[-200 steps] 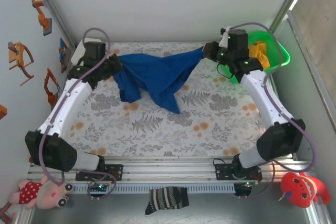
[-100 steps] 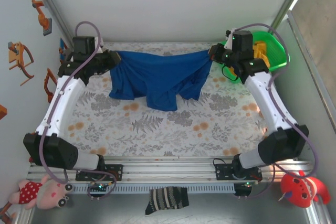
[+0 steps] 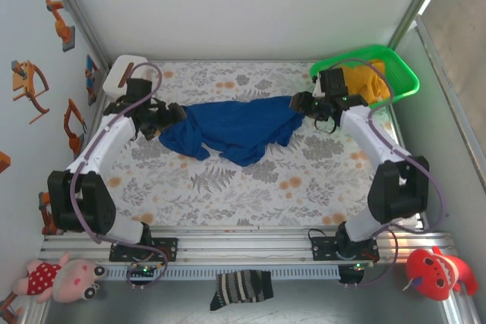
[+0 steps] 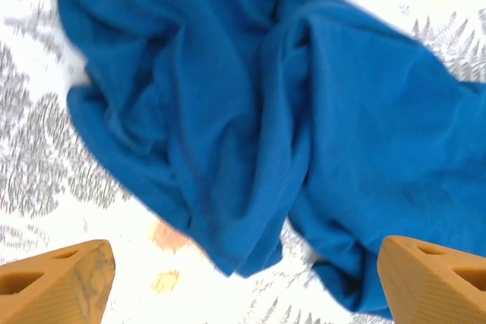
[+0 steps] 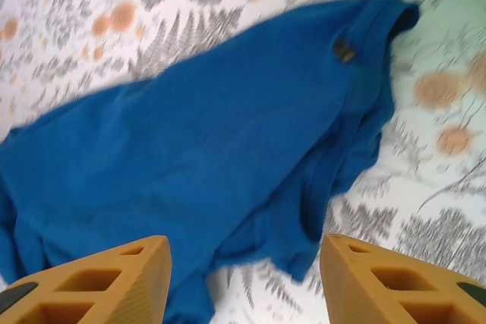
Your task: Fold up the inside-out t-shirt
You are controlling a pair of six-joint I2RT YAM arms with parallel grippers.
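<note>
We saw the inside-out t-shirt [image 3: 231,127] lying rumpled across the far middle of the fern-printed table [image 3: 304,180]. Our left gripper [image 4: 243,282] gaped wide and our right gripper [image 5: 243,278] stood parted, both empty at its ends, probably to let the cloth settle.
</note>
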